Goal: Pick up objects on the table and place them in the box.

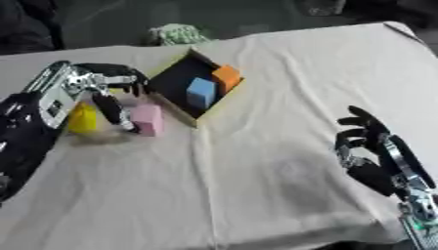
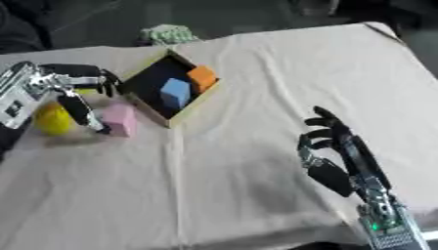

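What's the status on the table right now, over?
Left hand open over pink block, touching it. Right hand idle. Blue block, orange block in box. Yellow object waiting.

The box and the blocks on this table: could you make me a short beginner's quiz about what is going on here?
1. True or false: the box already holds a blue block and an orange block.
2. Which block stands on the cloth right beside the box's near corner? A. green B. pink C. red
3. Fill in: the left hand is over the pink block and a ____ object, while the right hand rests idle near the lower right.

Key: 1 true; 2 B; 3 yellow.
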### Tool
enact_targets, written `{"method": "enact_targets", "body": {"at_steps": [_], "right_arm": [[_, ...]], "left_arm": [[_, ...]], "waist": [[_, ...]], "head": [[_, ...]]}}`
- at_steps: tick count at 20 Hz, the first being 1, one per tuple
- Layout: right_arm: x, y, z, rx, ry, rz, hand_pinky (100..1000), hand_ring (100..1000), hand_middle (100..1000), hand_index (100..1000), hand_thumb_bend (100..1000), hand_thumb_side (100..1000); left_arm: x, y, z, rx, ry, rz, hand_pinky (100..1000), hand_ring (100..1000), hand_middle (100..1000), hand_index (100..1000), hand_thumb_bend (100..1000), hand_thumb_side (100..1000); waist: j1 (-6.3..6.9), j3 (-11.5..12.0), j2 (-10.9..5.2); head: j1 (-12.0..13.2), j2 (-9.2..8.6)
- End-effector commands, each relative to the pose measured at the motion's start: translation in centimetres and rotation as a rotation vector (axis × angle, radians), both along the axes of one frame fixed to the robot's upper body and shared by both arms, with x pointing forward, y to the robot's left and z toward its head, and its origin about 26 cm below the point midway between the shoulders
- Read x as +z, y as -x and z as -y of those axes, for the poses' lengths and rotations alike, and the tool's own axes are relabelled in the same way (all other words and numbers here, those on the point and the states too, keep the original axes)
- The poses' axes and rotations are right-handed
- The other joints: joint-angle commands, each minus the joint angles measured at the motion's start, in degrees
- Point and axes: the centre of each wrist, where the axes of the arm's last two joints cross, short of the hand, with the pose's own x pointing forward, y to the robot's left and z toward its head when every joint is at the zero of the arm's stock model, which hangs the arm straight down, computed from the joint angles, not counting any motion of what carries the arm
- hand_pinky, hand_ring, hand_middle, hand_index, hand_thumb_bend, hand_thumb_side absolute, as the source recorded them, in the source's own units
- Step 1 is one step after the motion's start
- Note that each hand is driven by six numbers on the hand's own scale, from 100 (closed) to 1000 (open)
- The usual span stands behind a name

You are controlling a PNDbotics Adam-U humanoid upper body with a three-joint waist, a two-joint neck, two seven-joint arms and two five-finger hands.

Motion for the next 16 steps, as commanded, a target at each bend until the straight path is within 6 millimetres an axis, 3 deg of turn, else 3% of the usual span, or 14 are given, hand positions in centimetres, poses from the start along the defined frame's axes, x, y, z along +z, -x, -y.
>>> {"method": "enact_targets", "body": {"at_steps": [1, 7, 8, 16], "right_arm": [[0.6, -0.1, 0.3, -0.002, 0.007, 0.021, 655, 735, 791, 985, 100, 384], [0.6, -0.1, 0.3, -0.001, 0.007, 0.022, 655, 735, 791, 986, 100, 385], [0.6, -0.1, 0.3, -0.002, 0.006, 0.022, 655, 735, 791, 986, 100, 385], [0.6, -0.1, 0.3, -0.002, 0.011, 0.021, 655, 735, 791, 986, 100, 385]], "left_arm": [[0.6, -0.2, -0.2, 0.007, 0.000, 0.035, 756, 737, 758, 881, 521, 203], [0.3, -0.2, -0.1, -0.011, 0.018, 0.039, 639, 577, 576, 733, 368, 136], [0.5, -0.2, -0.1, -0.014, 0.028, 0.048, 592, 516, 507, 673, 318, 122], [6.4, 0.6, 0.7, -0.062, 0.093, 0.238, 604, 519, 494, 662, 308, 128]], "waist": [[-0.08, -0.14, -0.86], [0.02, -0.28, -0.86], [0.05, -0.30, -0.87], [0.36, -0.25, -0.96]], "head": [[0.22, 0.27], [0.13, 0.27], [0.04, 0.27], [-0.08, 0.27]]}}
